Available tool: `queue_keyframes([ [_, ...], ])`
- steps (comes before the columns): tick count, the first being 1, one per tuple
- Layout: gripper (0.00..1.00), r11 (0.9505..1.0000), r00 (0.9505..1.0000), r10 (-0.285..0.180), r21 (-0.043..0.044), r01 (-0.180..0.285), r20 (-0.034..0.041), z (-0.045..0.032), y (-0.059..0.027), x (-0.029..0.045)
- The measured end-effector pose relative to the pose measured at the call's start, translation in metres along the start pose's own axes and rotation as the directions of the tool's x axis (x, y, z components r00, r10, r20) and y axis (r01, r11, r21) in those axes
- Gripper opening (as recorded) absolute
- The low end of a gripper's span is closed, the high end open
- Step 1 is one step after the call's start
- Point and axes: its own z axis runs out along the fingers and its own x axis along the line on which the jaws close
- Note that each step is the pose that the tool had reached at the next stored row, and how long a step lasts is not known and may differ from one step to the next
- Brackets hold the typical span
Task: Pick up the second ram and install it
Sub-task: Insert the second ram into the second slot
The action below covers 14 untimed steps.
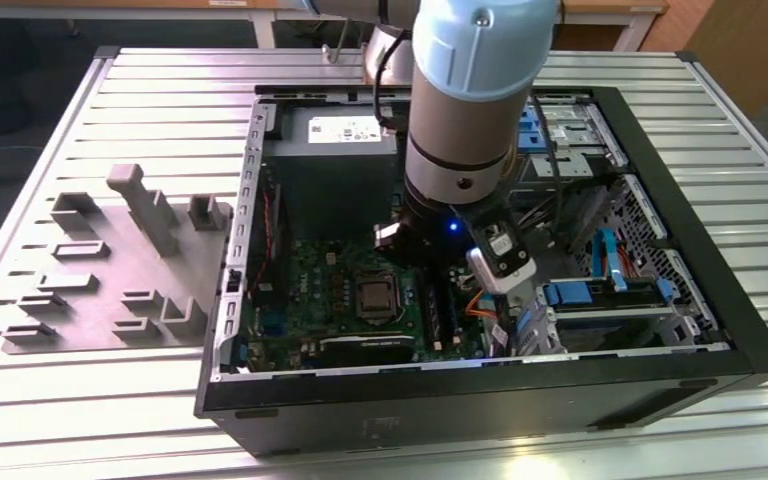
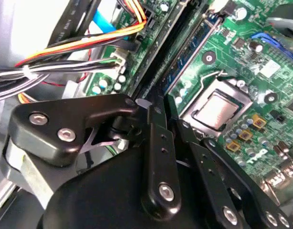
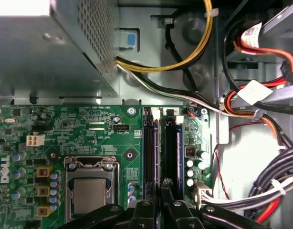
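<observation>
Both wrist views put the gripper [image 3: 161,188] low over the memory slots [image 3: 171,148], fingers [image 2: 156,143] nearly closed on the second ram [image 3: 151,152] (edge-on, partly seated). Any tilt could jam it.

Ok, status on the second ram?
Gripper low over the memory slots. Blue-green ram stick sits in a slot, processor side. Cables close alongside.
</observation>
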Motion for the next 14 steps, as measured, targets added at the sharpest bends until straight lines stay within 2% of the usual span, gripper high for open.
queue_keyframes([
  [5, 0.19, 1.0000, 1.0000, 0.000, 0.0000, 0.000, -0.0001, -0.0165, 0.0009, -0.0005],
  [8, 0.19, 1.0000, 1.0000, 0.000, 0.0000, 0.000, 0.0000, -0.0239, 0.0013, -0.0008],
  [14, 0.19, 1.0000, 1.0000, 0.000, -0.0002, 0.000, 0.0000, -0.0245, 0.0013, -0.0008],
])
